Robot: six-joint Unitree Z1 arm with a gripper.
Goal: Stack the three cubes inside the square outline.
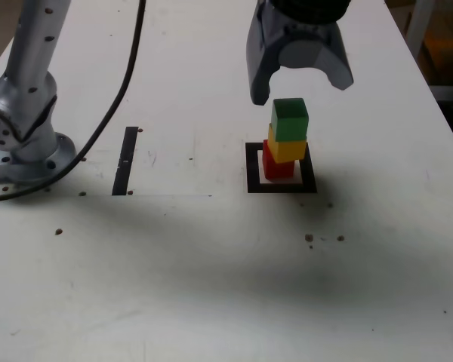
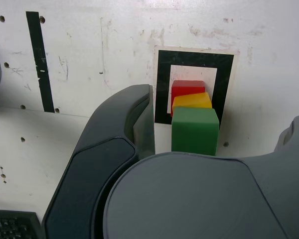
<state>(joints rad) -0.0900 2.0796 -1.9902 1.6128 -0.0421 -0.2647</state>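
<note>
Exterior view, green cube on yellow cube on red cube, inside square outline, gripper above, jaws wide apart, empty.

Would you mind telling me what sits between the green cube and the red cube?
The yellow cube sits between green cube and red cube, in both views.

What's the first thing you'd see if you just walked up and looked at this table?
A little tower of three blocks: the green cube on the yellow cube on the red cube, standing inside the square outline of black tape. Right above it hangs the robot's hand, open, touching nothing.
</note>
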